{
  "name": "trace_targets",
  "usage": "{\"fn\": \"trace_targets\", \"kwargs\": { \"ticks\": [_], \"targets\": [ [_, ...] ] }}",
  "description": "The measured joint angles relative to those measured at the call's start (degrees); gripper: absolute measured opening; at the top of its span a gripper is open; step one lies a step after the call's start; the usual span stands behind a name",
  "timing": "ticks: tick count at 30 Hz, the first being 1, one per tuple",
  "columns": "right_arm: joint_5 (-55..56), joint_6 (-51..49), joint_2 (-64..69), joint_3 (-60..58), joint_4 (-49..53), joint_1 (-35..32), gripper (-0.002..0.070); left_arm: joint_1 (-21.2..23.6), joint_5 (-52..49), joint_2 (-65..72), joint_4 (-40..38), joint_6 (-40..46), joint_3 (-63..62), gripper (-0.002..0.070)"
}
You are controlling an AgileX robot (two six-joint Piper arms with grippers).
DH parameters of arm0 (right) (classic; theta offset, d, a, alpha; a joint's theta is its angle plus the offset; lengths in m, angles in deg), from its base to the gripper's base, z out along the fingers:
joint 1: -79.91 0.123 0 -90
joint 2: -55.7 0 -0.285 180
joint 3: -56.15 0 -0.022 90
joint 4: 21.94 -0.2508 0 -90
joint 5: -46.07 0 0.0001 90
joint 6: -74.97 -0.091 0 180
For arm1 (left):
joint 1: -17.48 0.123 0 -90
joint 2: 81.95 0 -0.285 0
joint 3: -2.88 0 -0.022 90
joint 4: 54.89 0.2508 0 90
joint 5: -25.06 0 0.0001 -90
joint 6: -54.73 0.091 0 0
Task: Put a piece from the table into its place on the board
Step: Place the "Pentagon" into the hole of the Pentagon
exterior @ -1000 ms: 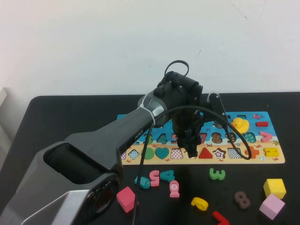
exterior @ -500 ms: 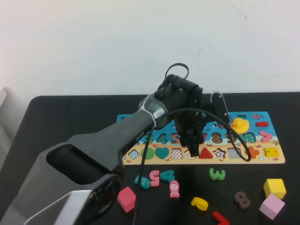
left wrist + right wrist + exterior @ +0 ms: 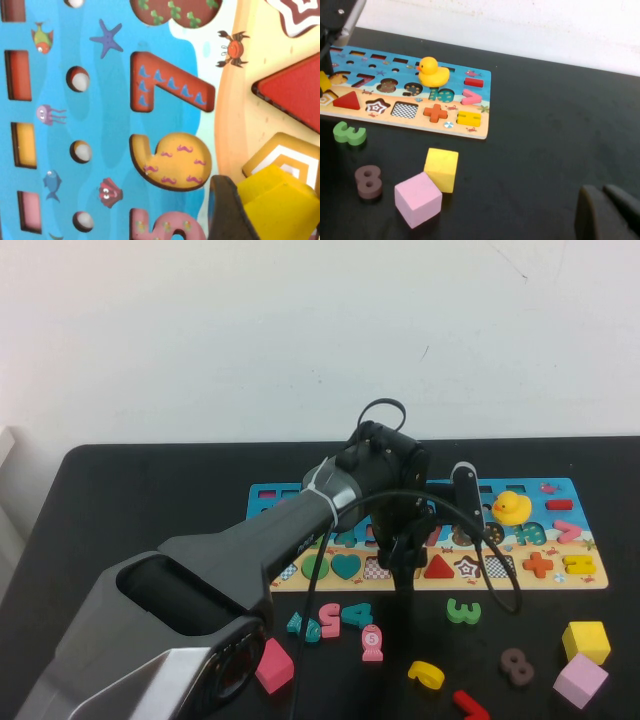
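My left gripper [image 3: 404, 562] reaches over the board [image 3: 560, 581] and is shut on the yellow pentagon piece [image 3: 280, 202]. One dark finger [image 3: 227, 210] presses its side. The piece hangs just above the white-and-tan pentagon slot [image 3: 280, 152], next to the red triangle [image 3: 295, 95] in the shape row, partly covering the slot. The piece also shows at the edge of the right wrist view [image 3: 324, 81]. My right gripper [image 3: 606, 212] is shut and empty, high over the black table [image 3: 545, 125], away from the board's right end [image 3: 470, 131]. It is out of the high view.
A yellow rubber duck [image 3: 510, 507] stands on the board's right part. On the table in front lie a green 3 [image 3: 463, 611], a brown 8 [image 3: 517, 665], a curved yellow number [image 3: 427, 674], a yellow cube [image 3: 586, 641], pink cubes [image 3: 581, 680] and other numbers.
My left arm has shifted slightly and sunk lower over the board's shape row, still holding the yellow piece. Nothing else on the table has moved.
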Motion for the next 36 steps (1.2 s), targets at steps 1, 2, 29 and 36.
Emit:
{"fn": "trace_targets", "kwargs": {
  "ticks": [1,2,29,36],
  "targets": [
    [0.0,0.0,0.0,0.0,0.0,0.0,0.0019,0.0,0.0,0.0,0.0,0.1,0.0,0.0321],
    [0.0,0.0,0.0,0.0,0.0,0.0,0.0019,0.0,0.1,0.0,0.0,0.13,0.0,0.0321],
    [0.0,-0.09,0.0,0.0,0.0,0.0,0.0019,0.0,0.1,0.0,-4.94,1.9,0.0,0.0321],
    [0.0,-0.09,0.0,0.0,0.0,0.0,0.0019,0.0,-0.25,0.67,-5.03,2.3,-0.09,0.0321]
  ]
}}
